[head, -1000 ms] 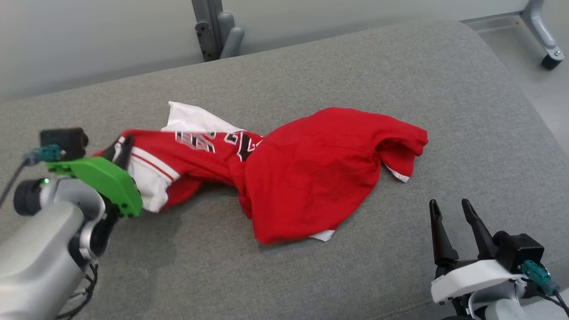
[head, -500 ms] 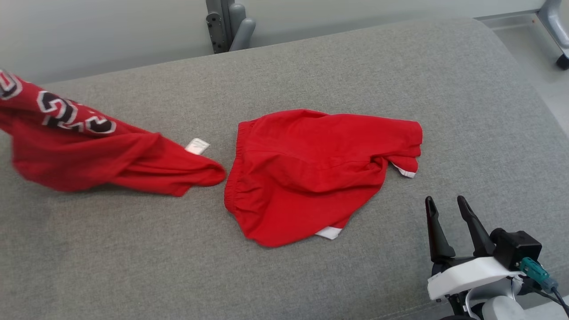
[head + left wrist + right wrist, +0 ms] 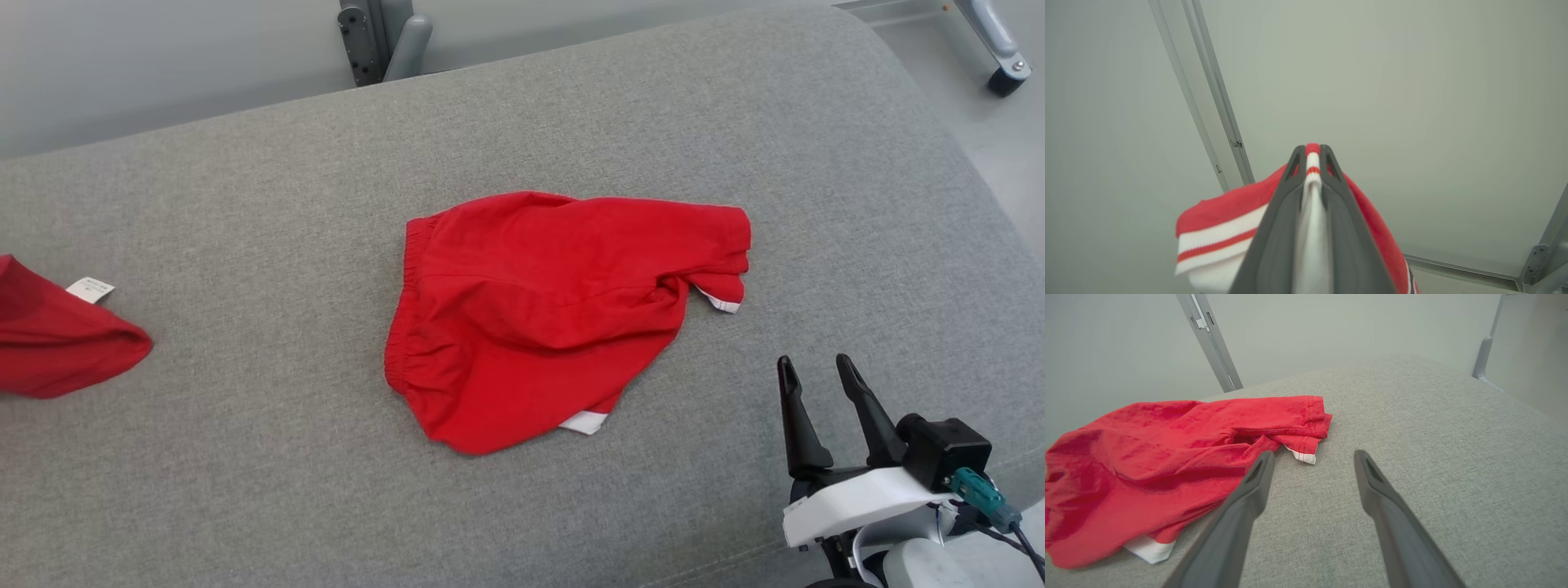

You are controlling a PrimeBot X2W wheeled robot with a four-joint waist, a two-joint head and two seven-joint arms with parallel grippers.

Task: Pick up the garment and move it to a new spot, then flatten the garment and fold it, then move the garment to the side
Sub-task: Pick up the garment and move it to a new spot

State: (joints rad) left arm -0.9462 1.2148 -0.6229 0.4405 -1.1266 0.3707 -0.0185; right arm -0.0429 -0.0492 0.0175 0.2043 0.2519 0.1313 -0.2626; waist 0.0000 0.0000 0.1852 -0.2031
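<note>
On the couch (image 3: 245, 204) lie shorts (image 3: 555, 302) — left tool (image 3: 1312, 157) pinches a jersey (image 3: 1224, 204), right tool (image 3: 812, 361) spread.

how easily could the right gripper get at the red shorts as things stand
Probably easily: the right gripper is open and empty, the red shorts lie close ahead to its left, and only bare grey cushion sits between them.
</note>
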